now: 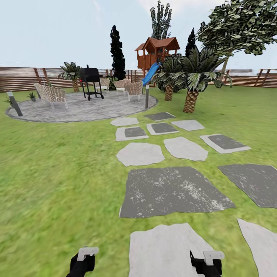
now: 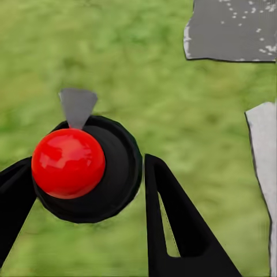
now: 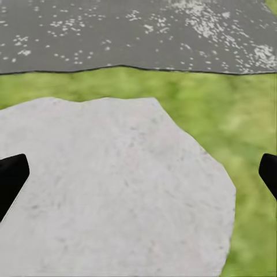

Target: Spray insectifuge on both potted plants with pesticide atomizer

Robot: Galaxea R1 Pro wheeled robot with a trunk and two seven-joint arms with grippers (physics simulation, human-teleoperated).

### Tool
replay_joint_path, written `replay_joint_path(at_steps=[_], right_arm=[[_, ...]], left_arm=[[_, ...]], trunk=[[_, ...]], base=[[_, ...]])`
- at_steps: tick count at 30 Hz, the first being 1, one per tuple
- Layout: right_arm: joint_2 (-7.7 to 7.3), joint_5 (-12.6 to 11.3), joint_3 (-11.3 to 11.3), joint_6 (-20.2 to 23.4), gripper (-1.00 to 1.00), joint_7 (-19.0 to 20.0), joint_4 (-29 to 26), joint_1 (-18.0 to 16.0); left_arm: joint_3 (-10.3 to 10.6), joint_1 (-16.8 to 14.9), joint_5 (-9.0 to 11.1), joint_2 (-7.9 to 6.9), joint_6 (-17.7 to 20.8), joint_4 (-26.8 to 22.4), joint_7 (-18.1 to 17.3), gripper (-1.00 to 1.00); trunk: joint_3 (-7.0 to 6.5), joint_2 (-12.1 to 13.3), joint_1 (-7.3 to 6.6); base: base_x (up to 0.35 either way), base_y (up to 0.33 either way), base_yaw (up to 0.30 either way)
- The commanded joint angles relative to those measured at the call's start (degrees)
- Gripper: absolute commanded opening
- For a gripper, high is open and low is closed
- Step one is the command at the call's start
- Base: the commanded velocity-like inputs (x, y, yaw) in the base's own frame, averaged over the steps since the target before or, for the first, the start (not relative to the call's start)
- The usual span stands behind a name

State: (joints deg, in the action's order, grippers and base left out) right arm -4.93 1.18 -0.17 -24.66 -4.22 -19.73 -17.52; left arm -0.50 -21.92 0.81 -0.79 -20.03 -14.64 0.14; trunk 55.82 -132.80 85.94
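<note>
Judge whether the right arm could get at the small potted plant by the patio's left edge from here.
Probably not: the right gripper hangs low by the robot, while the potted plant sits far off across lawn and stepping slabs.

Both claws, left (image 1: pixel 82 263) and right (image 1: pixel 206 263), are cut by the bottom edge; the small plant (image 1: pixel 32 96) by the patio's left edge is in a dark pot.

Green lawn (image 1: pixel 57 181) crossed by grey stepping slabs (image 1: pixel 171 190). Round stone patio (image 1: pixel 84 107) beyond, with wicker chairs (image 1: pixel 52 94), black grill (image 1: pixel 90 80), bollard lamp (image 1: pixel 14 103). Palm trees (image 1: pixel 190 82), wooden playhouse (image 1: pixel 157 52) with blue slide (image 1: pixel 151 74). Brown slat fence (image 1: pixel 19 79) behind. Pale hazy sky, even daylight.
</note>
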Motion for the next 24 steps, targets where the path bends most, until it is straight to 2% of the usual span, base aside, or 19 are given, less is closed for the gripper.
replay_joint_path(at_steps=[1,24], right_arm=[[0.0,0.13,-0.01,-0.15,1.0,-0.17,0.04,-0.04],[0.0,0.14,-0.01,-0.18,1.0,-0.08,0.04,-0.04]], left_arm=[[-0.03,-0.04,0.07,0.0,-0.19,0.05,0.03,-1.0],[-0.02,-0.05,0.07,0.0,-0.19,0.05,0.03,-1.0]], trunk=[[0.05,-0.02,0.02],[0.05,-0.02,0.02]], base=[[0.335,0.0,0.0],[0.338,0.0,0.0]])
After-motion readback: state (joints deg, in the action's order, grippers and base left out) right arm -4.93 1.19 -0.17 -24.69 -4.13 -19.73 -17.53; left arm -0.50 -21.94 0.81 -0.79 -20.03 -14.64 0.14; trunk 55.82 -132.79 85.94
